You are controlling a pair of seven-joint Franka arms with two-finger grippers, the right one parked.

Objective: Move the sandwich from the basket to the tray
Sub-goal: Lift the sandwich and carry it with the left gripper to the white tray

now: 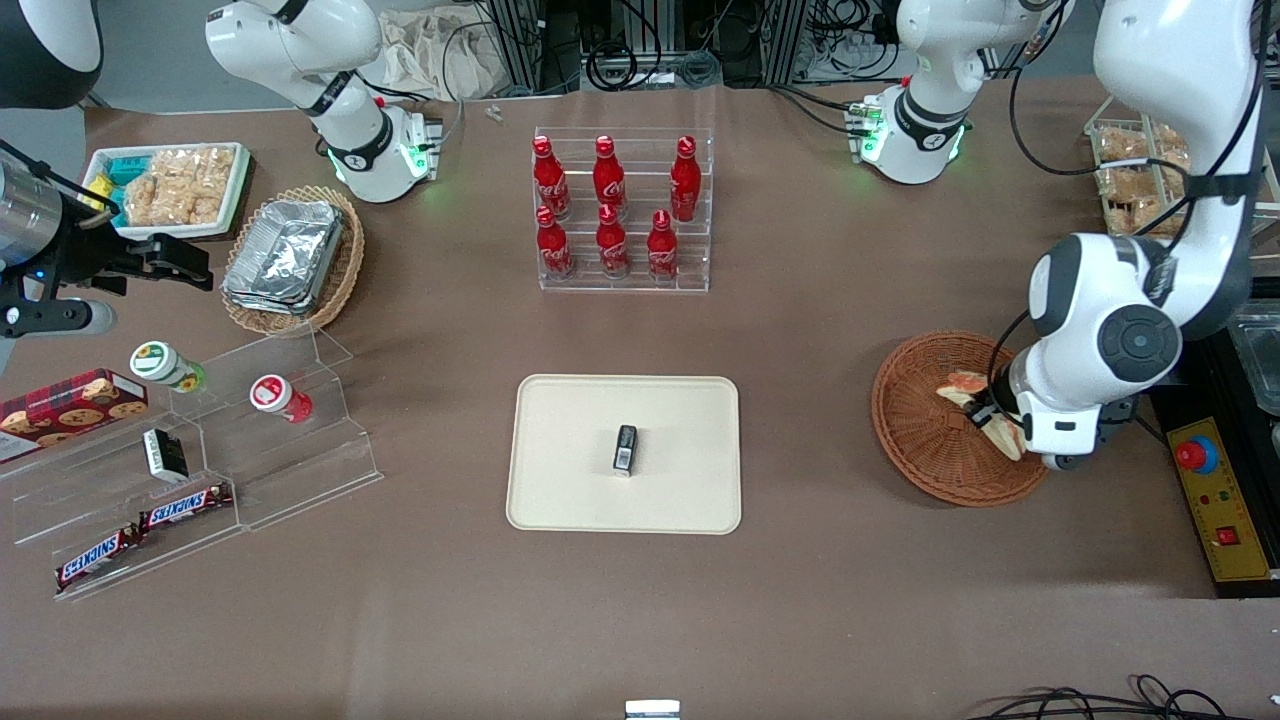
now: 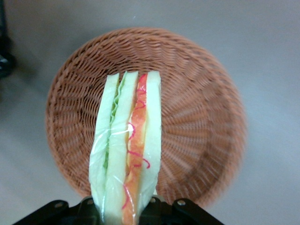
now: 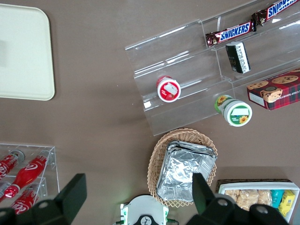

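My left gripper (image 1: 998, 424) is over the round reddish-brown wicker basket (image 1: 922, 440), at the working arm's end of the table. It is shut on the sandwich (image 1: 962, 388), a plastic-wrapped wedge of white bread. In the left wrist view the gripper (image 2: 126, 212) grips the sandwich (image 2: 129, 150) by its bread faces, with the red-orange and green filling edge facing the camera. The sandwich hangs above the basket (image 2: 197, 117), which holds nothing else. The cream-beige tray (image 1: 570, 490) lies mid-table with a small black object (image 1: 625, 449) on it. The tray's corner also shows in the right wrist view (image 3: 23, 51).
An acrylic rack of red cola bottles (image 1: 615, 210) stands farther from the front camera than the tray. A control box with a red button (image 1: 1197, 455) lies beside the basket. Acrylic steps with snacks (image 1: 190, 470) and a tan basket of foil containers (image 1: 290, 255) lie toward the parked arm's end.
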